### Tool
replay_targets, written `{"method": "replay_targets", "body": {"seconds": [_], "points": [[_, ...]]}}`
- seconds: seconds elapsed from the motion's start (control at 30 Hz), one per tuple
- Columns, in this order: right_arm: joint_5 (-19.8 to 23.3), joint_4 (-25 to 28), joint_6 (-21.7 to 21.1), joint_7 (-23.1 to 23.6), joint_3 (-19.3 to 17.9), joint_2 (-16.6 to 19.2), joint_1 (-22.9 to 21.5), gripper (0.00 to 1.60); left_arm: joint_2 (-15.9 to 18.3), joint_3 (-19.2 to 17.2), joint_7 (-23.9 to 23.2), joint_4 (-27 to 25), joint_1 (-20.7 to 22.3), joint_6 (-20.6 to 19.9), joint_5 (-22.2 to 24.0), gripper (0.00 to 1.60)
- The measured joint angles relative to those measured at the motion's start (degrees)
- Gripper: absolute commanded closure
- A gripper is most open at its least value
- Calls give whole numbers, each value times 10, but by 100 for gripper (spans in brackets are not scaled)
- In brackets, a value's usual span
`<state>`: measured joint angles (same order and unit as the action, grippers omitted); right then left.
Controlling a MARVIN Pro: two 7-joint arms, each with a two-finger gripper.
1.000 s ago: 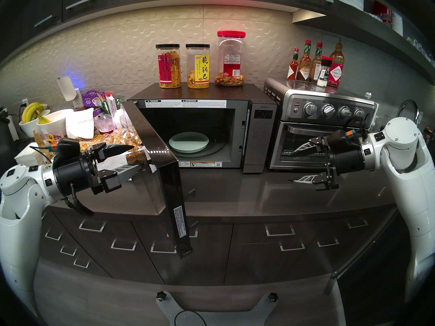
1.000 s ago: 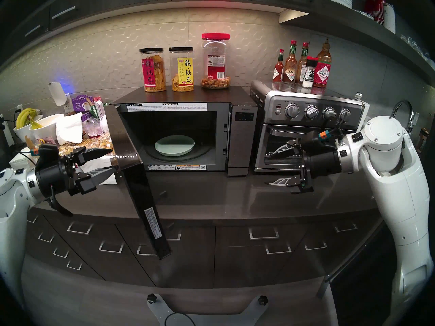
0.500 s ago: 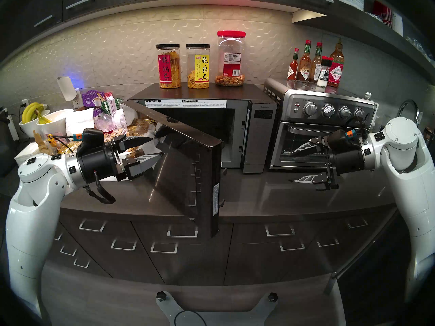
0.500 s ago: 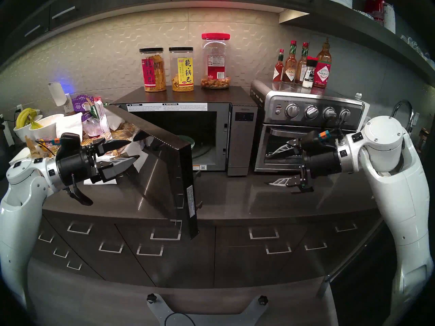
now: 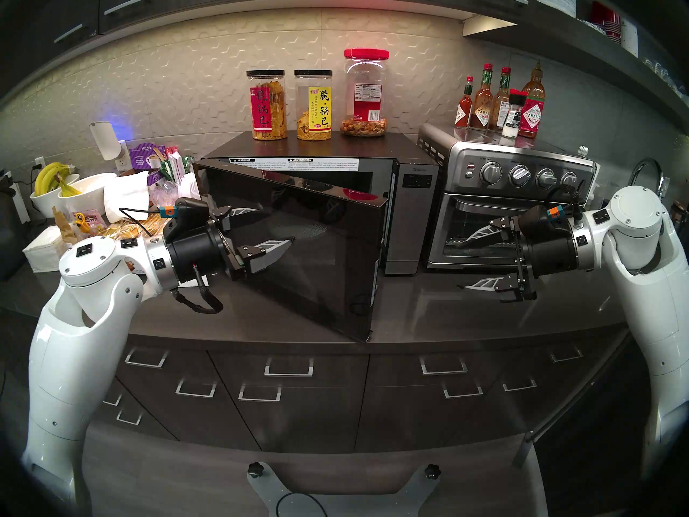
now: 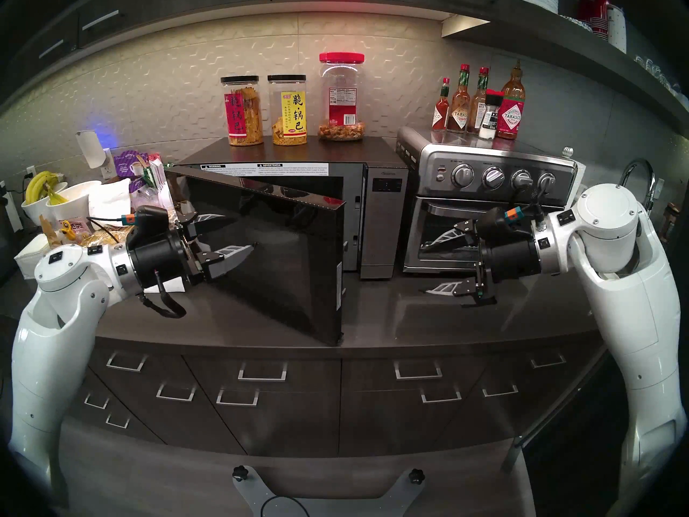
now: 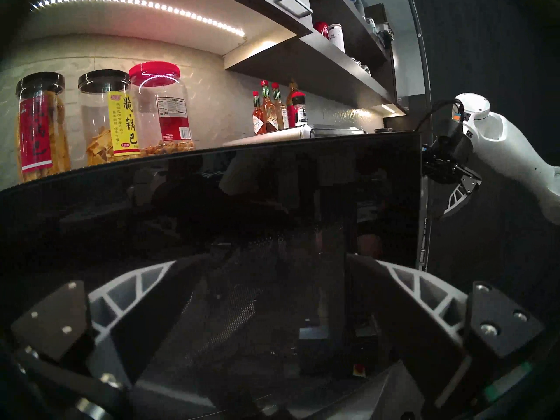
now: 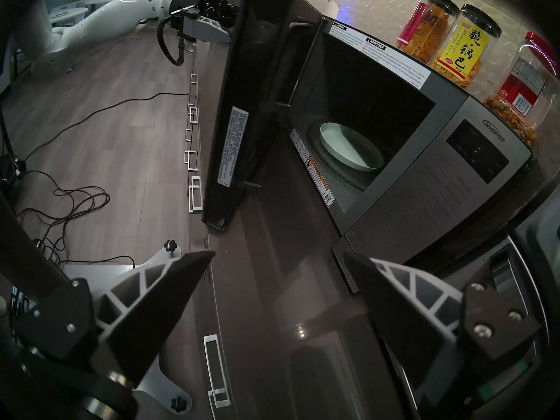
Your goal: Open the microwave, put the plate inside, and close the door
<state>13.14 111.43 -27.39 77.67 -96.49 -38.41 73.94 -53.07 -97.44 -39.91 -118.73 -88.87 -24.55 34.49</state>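
A: Nearest first. Left claw [image 5: 276, 225], fingers spread wide and holding nothing, sits right at the outer glass of the door [image 5: 320, 251]. Looks like the tips are on the pane, though I can't swear to contact.

B: Which way does the door lie from it?

A: Straight ahead of the tips. The door's hinged on its left, long edge running left to right, free edge swung out over the counter [image 5: 428, 311] with a wedge of gap left on the right. I'd say the push has to carry on toward the microwave [image 5: 410, 214] to latch it.

B: And the other arm?

A: Right claw [image 5: 469, 262] also spread, empty, parked well off in front of the toaster oven [image 5: 514, 206]. Left is plainly the nearer one.

B: The plate?

A: Head views hide it behind the dark glass. The right wrist view peeks through the gap: plate [image 8: 351, 146] flat on the turntable inside. The left wrist view gives only glossy door and reflections, with the snack jars [image 7: 133, 119] on top behind
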Motion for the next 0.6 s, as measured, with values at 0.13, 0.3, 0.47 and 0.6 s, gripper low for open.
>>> {"method": "replay_targets", "body": {"seconds": [0.13,0.3,0.47,0.6], "points": [[0,0,0,0,0,0,0,0,-15,31,43,-3,10,0,-27,0],[0,0,0,0,0,0,0,0,-37,63,100,-2,27,0,-57,0],[0,0,0,0,0,0,0,0,-56,83,144,7,43,-1,-73,0],[0,0,0,0,0,0,0,0,-67,86,166,17,56,-3,-77,0]]}}
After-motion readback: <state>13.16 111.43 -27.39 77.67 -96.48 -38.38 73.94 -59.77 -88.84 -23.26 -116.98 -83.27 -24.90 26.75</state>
